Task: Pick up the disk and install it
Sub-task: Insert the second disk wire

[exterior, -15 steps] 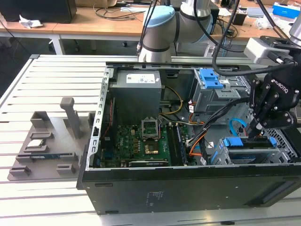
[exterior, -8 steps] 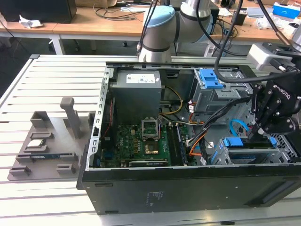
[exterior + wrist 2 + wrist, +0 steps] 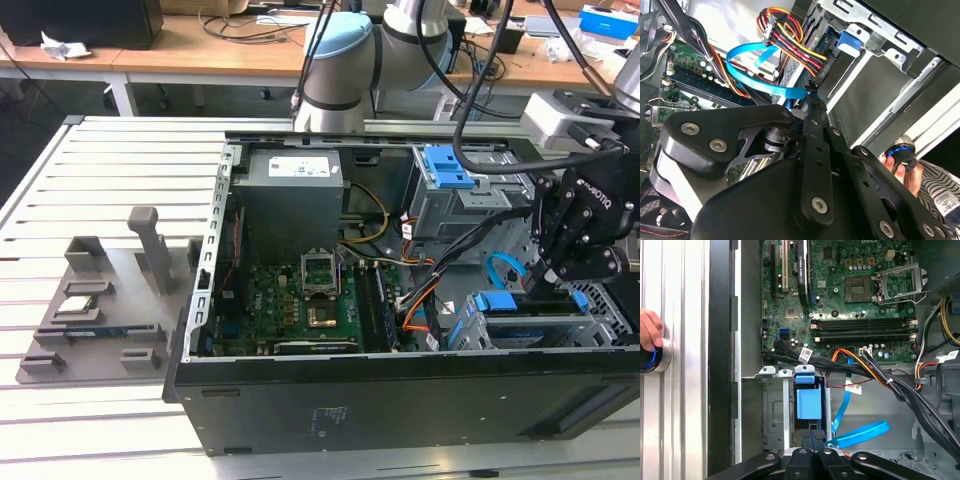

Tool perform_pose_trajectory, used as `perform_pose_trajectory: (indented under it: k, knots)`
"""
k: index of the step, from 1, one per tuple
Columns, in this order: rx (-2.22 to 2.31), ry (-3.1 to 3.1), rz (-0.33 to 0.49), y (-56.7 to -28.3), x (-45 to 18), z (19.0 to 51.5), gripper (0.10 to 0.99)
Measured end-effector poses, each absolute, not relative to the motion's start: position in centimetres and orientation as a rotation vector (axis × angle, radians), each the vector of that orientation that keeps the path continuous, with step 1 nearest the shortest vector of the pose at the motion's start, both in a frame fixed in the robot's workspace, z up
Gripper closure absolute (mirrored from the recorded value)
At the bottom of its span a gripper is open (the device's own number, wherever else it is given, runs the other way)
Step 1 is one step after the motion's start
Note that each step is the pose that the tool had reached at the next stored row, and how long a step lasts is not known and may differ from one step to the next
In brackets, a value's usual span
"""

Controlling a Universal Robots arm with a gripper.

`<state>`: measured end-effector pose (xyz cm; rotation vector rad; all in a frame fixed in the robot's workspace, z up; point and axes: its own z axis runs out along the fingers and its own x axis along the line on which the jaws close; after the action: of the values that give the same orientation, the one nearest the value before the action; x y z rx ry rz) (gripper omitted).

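The disk (image 3: 520,310) sits edge-up in the drive cage at the front corner of the open computer case (image 3: 300,395), on the exterior view's right. Its blue rail (image 3: 495,301) shows at one end. In the first wrist view its blue plastic end (image 3: 809,402) lies inside the metal bay. My gripper (image 3: 542,288) hangs right over it with its fingers shut together, tips at the disk's upper edge (image 3: 812,436). In the second wrist view the shut gripper (image 3: 810,97) points down beside the cage wall. I cannot tell whether the tips press on the disk.
A loose blue flat cable (image 3: 862,432) and black and orange cable bundles (image 3: 880,380) run close by the bay. A bare blue clip (image 3: 447,165) sits in the upper bay beside the grey metal box (image 3: 290,190). A grey fixture (image 3: 95,300) stands outside the case. A hand (image 3: 647,330) holds a blue-ringed knob.
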<state>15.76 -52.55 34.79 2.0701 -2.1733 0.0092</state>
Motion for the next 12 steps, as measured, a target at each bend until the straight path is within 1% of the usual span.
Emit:
perform_pose_trajectory:
  k: [12]
  knots:
    - [2.064,-2.179,0.008,-52.55,15.52,34.75,0.984]
